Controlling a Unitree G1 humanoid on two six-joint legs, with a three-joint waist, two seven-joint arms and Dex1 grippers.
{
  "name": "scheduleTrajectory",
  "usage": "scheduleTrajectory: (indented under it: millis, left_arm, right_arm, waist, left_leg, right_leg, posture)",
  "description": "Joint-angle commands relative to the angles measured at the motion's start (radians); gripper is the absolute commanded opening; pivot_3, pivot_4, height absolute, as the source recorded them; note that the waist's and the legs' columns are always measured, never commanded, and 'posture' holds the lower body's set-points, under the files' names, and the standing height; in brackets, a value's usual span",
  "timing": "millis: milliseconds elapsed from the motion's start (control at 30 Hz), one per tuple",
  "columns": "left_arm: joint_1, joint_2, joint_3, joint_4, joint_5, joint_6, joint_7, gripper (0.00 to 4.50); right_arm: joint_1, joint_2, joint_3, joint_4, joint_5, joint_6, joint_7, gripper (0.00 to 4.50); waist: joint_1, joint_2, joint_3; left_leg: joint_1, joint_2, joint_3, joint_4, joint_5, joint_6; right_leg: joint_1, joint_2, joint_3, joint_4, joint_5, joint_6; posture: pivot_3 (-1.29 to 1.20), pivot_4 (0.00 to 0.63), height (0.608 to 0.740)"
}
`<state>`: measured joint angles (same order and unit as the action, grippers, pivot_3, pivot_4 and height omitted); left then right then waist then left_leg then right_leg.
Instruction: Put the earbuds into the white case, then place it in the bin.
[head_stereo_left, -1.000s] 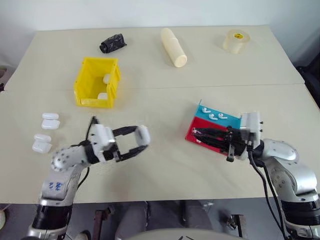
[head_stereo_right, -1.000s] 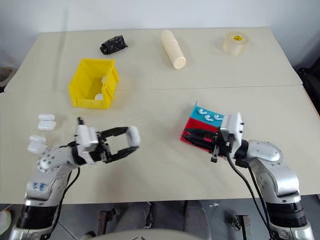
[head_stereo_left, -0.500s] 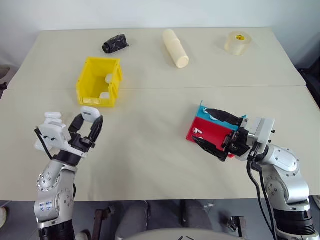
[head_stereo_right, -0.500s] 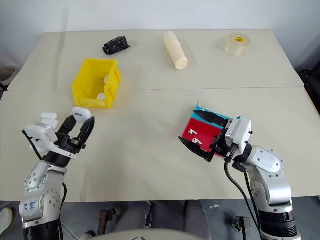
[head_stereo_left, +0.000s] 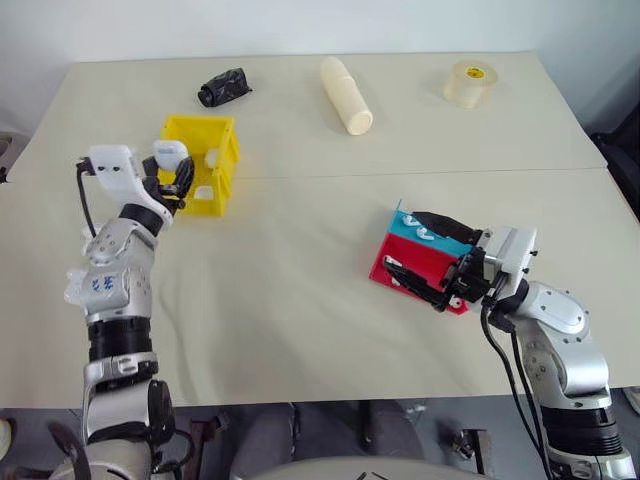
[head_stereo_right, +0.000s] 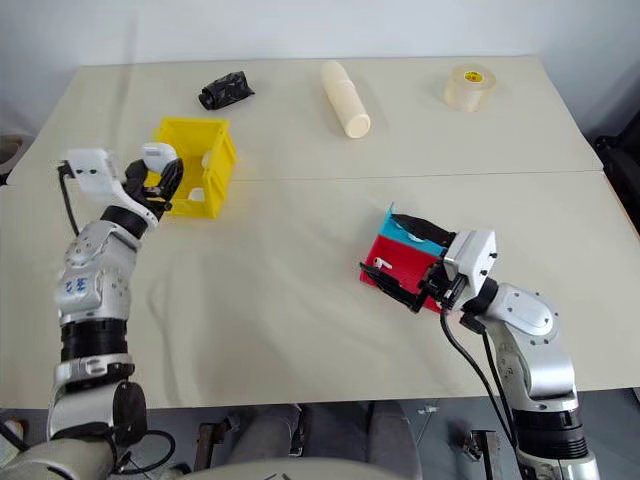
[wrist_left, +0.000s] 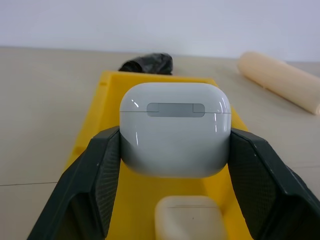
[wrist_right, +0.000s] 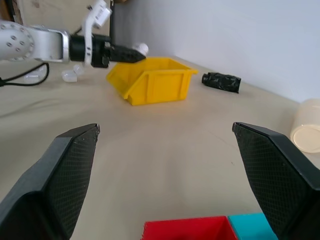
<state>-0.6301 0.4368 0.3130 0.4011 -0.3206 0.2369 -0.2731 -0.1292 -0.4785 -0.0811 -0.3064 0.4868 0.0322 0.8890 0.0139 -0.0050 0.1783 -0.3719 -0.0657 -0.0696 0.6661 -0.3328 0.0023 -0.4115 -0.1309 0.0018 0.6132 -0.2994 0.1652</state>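
Note:
My left gripper (head_stereo_left: 172, 166) is shut on a white case (wrist_left: 175, 127), whose lid is closed. It hovers at the near left edge of the yellow bin (head_stereo_left: 200, 207). Two more white cases (head_stereo_left: 212, 157) lie inside the bin. My right gripper (head_stereo_left: 401, 241) stands open, its fingers spread on either side of the red-and-blue tray (head_stereo_left: 400, 278). Small white earbuds (head_stereo_left: 425, 233) lie on the tray's blue part, and more earbuds rest on its red part.
At the back of the table lie a black crumpled object (head_stereo_left: 224, 87), a long cream cylinder (head_stereo_left: 346, 95) and a roll of tape (head_stereo_left: 470, 82). Spare white cases (wrist_right: 70, 76) sit on the table near the left arm. A seam (head_stereo_left: 330, 175) runs across the table.
My left gripper has carried the white case forward and left, from the table's middle to the bin's edge. My right gripper has opened wide over the tray.

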Motion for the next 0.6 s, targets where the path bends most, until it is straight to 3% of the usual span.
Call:
scheduleTrajectory:
  millis: [33,133,300,600]
  left_arm:
    - [-0.028,0.026,-0.009,0.034,0.017,-0.026,-0.039,3.75]
    - [-0.013,0.034,-0.008,0.021,0.026,-0.053,-0.054,4.47]
    - [0.095,0.059,0.025,-0.136,-0.059,-0.061,-0.188,4.47]
    - [0.513,0.253,0.033,-0.533,-0.148,-0.089,-0.575,4.47]
  right_arm:
    - [-0.005,0.012,0.008,-0.047,0.0,-0.011,-0.022,4.5]
    - [-0.002,0.016,0.014,-0.05,-0.002,-0.012,-0.027,4.5]
    - [0.006,0.006,0.011,-0.038,0.004,-0.019,-0.014,4.5]
    - [0.025,-0.121,-0.012,0.04,0.059,0.003,0.174,4.5]
  waist:
    - [-0.003,0.0,0.0]
    - [-0.003,0.0,0.0]
    - [-0.01,0.0,0.0]
    - [-0.016,0.0,0.0]
  left_leg:
    - [0.0,0.0,0.0,0.0,0.0,0.0]
    - [0.0,0.0,0.0,0.0,0.0,0.0]
    - [0.0,0.005,0.0,0.0,0.0,0.0]
    - [0.001,0.006,0.0,-0.001,0.0,0.0]
  right_leg:
    - [0.0,0.0,0.0,0.0,0.0,0.0]
    - [0.0,0.0,0.0,0.0,0.0,0.0]
    - [0.0,0.0,0.0,0.001,0.0,0.0]
    - [0.001,-0.001,0.0,-0.001,0.0,0.0]
  posture:
    - [0.0,0.15,0.74]
    - [0.0,0.15,0.74]
    - [0.0,0.15,0.74]
    - [0.0,0.15,0.74]
